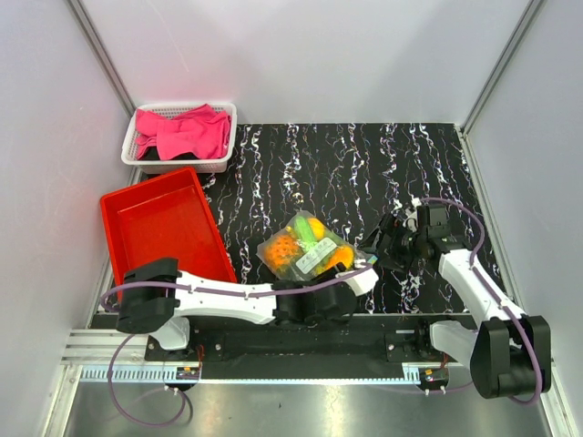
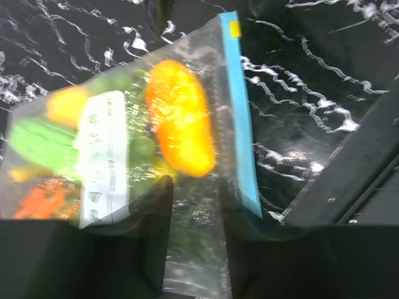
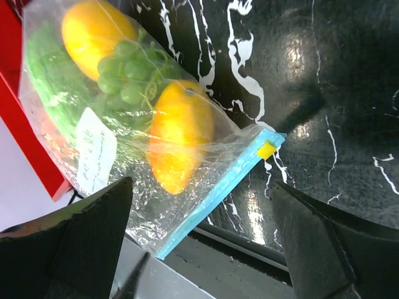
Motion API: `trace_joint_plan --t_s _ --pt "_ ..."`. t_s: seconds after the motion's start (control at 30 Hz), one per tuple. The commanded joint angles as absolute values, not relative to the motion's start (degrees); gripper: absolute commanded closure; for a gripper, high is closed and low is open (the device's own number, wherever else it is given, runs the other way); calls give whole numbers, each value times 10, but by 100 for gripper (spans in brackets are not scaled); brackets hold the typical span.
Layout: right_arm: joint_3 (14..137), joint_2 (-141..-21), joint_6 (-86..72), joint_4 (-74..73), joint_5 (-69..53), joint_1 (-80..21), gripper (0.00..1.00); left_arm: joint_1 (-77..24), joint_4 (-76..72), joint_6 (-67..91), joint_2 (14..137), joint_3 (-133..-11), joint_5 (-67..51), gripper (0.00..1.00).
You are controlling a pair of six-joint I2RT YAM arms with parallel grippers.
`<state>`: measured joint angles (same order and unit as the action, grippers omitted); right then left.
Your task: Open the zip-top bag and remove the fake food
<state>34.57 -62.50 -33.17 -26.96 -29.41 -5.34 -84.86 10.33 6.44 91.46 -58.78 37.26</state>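
The clear zip-top bag (image 1: 305, 246) lies on the black marbled table, near the front middle. It holds the fake food: a bumpy orange fruit (image 1: 281, 248), yellow-orange ovals (image 3: 177, 128), green grapes (image 3: 128, 78) and green pieces (image 2: 37, 140). Its light blue zip strip (image 2: 240, 112) faces right and has a yellow tab (image 3: 267, 149). My left gripper (image 1: 360, 278) is at the bag's near right corner. In the left wrist view its jaws (image 2: 194, 180) stand a little apart, with bag plastic showing between them. My right gripper (image 1: 383, 244) is just right of the bag, and its fingers (image 3: 201, 184) are wide open and empty.
A red tray (image 1: 164, 223) sits left of the bag. A white basket (image 1: 179, 162) with pink cloth (image 1: 182, 132) stands at the back left. Grey walls close in the left, back and right. The metal rail runs along the table's near edge.
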Motion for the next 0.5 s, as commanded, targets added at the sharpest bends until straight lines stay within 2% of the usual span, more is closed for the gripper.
trace_joint_plan --t_s 0.0,0.03,0.07,0.17,0.27,0.47 --pt "381 -597 -368 -293 -217 -45 0 -864 55 62 934 -618 371 43" --pt "391 -598 -378 -329 -189 -44 1 -865 52 52 958 -625 374 27" --pt "402 -599 -383 -348 -139 -42 0 -867 48 47 970 -639 378 23" --pt "431 -602 -383 -393 -88 -41 0 -870 43 26 1014 -661 397 18" --pt "444 -588 -367 -417 -66 -34 0 -870 33 16 1051 -671 432 18" --pt "441 -548 -377 -416 -109 -32 0 -868 23 4 1117 -689 505 18"
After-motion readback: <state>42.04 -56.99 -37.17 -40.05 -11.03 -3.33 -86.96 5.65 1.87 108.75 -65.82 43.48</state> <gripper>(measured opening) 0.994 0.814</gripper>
